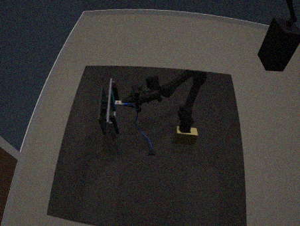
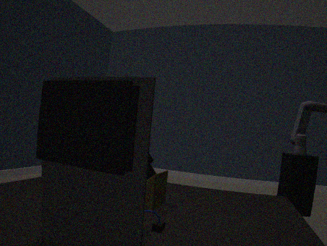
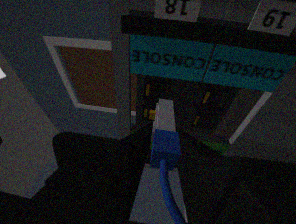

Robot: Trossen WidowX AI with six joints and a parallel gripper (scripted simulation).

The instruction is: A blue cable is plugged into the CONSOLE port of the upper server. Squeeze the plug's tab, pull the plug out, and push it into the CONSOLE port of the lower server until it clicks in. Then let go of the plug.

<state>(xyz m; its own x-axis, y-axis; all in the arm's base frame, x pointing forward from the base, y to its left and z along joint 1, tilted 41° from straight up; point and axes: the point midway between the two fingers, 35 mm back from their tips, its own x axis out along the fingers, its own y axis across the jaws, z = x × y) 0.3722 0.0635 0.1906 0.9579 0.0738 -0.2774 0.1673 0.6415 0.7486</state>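
Blue-cabled plug held before the CONSOLE ports

The dark counter (image 1: 186, 186) fills much of the top view; shadow swallows detail. At its left-centre stands the server rack (image 1: 109, 103) (image 2: 145, 126), whose dark back blocks nearly all of the arm (image 1: 192, 96) in the exterior view. In the wrist view, teal labels (image 3: 170, 59) read CONSOLE, repeated and upside down; above, white tags (image 3: 177, 9) (image 3: 273, 18) show inverted 18 and 19, the former cut by the frame's top. The claw (image 1: 123, 102) (image 3: 162, 129) is closed down partway, gripping the plug (image 1: 118, 104) (image 3: 165, 135); its fingertips are hard to make out. The plug sits mid-frame, below the labels; whether its tip enters a port, I cannot tell. The blue cable (image 1: 142, 131) (image 2: 153, 213) (image 3: 170, 197) trails toward the lower centre of the top view.
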